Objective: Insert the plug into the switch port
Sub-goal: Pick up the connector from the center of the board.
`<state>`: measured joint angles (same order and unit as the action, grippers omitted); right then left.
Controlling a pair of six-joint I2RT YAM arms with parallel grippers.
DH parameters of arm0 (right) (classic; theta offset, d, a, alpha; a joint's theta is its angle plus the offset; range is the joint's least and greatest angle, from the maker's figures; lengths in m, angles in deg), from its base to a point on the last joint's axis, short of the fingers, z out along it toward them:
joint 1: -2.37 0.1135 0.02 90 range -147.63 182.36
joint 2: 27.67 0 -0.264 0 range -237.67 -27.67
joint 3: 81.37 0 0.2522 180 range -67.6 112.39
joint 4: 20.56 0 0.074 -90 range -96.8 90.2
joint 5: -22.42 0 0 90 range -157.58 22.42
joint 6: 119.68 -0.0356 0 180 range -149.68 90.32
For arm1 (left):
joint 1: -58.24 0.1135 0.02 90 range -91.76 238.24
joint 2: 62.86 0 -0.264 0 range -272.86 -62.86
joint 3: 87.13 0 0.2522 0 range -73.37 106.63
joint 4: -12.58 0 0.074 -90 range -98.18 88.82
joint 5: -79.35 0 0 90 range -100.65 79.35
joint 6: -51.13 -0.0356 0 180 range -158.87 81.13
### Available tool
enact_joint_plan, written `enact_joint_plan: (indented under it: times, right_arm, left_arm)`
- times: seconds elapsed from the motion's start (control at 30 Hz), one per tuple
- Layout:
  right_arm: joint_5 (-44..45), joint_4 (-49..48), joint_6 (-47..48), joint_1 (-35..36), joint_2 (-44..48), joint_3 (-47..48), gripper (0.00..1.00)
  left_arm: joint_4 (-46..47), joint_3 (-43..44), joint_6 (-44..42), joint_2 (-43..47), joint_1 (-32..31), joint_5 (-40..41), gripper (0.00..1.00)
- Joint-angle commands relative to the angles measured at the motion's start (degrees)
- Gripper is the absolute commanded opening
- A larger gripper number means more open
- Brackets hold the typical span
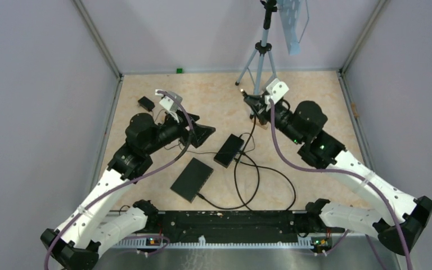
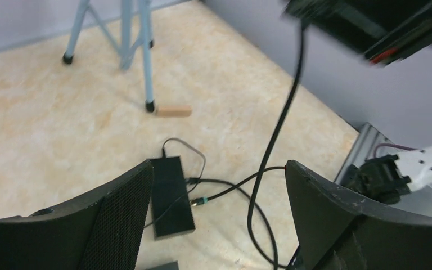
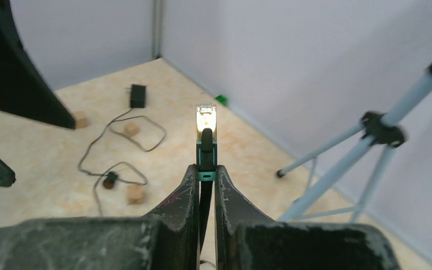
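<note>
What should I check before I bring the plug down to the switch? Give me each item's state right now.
1. Plug gripped: ok. The right gripper is shut on the plug, whose tip sticks out past the fingertips.
2. Left gripper free: ok. The left gripper is open and holds nothing.
3. Port located: cannot tell. Neither the smaller black box nor the larger black box shows its port face.
4. Plug aimed at a port: not ok. It is held up in the air, pointing away from both boxes.
5. Cable slack: ok. The cable hangs loose.
</note>
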<state>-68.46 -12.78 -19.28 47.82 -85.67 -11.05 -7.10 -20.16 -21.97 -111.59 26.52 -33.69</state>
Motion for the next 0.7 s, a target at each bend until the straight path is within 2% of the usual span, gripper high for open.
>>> enact_joint_plan:
  times: [0.0, 0.1, 0.17, 0.27, 0.33, 0.43, 0.53, 0.67]
  right_arm:
    - [2.44, 7.44, 15.24, -1.48, -2.05, 13.07, 0.00]
    - [0.39, 12.65, 24.75, -1.42, -6.26, 22.35, 0.00]
    - [-3.37, 20.22, 33.85, -1.45, -8.97, 29.98, 0.00]
    - [-9.69, 30.19, 47.94, -1.42, -10.95, 36.10, 0.00]
    - [-11.37, 35.83, 54.06, -1.43, -12.23, 39.37, 0.00]
    - [-12.31, 45.36, 59.50, -1.42, -15.46, 46.49, 0.00]
    - [-11.35, 49.05, 61.97, -1.46, -18.42, 52.70, 0.00]
    - [-15.40, 57.86, 63.75, -1.36, -23.81, 64.43, 0.00]
  left_arm:
    - [-3.78, -1.56, 3.25, 0.88, 2.14, 8.58, 0.90]
    - [-3.99, -3.02, 4.32, 1.73, 3.29, 8.91, 0.90]
    - [-4.90, -3.39, 4.55, 2.12, 3.72, 9.62, 0.90]
    - [-6.89, -3.68, 4.45, 2.31, 4.25, 11.40, 0.90]
    - [-7.75, -4.09, 4.50, 2.32, 4.67, 12.42, 0.90]
    - [-8.45, -4.38, 4.51, 1.74, 5.54, 12.75, 0.90]
    - [-8.64, -4.43, 4.54, 1.05, 6.37, 11.34, 0.90]
    - [-8.62, -4.71, 4.39, 0.31, 7.25, 10.11, 0.90]
